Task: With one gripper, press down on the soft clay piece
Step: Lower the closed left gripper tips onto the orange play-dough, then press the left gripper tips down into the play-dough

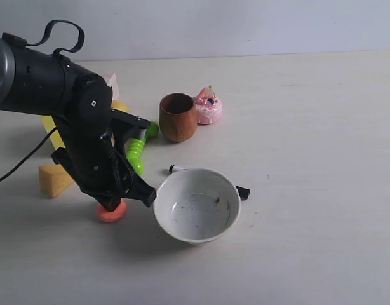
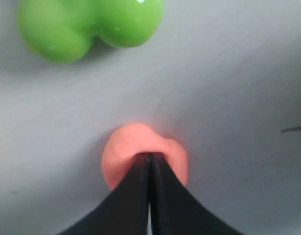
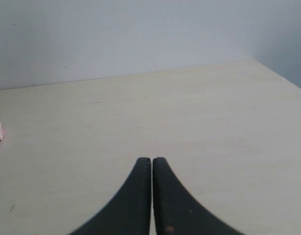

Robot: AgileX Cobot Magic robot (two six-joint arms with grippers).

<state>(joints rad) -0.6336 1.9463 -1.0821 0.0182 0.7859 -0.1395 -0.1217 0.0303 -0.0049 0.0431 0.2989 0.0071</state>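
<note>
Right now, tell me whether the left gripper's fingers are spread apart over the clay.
No, the left gripper has its fingers closed together, tips on the soft clay piece.

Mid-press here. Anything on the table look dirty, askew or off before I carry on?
The white bowl has dark specks and smears inside. A black marker sticks out on both sides of it; under or behind, I cannot tell. The left gripper, shut, sits on the clay as expected.

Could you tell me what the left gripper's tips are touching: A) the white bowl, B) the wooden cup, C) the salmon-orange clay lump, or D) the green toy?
C: in the left wrist view the shut left gripper sits tip-down on the clay lump.
</note>
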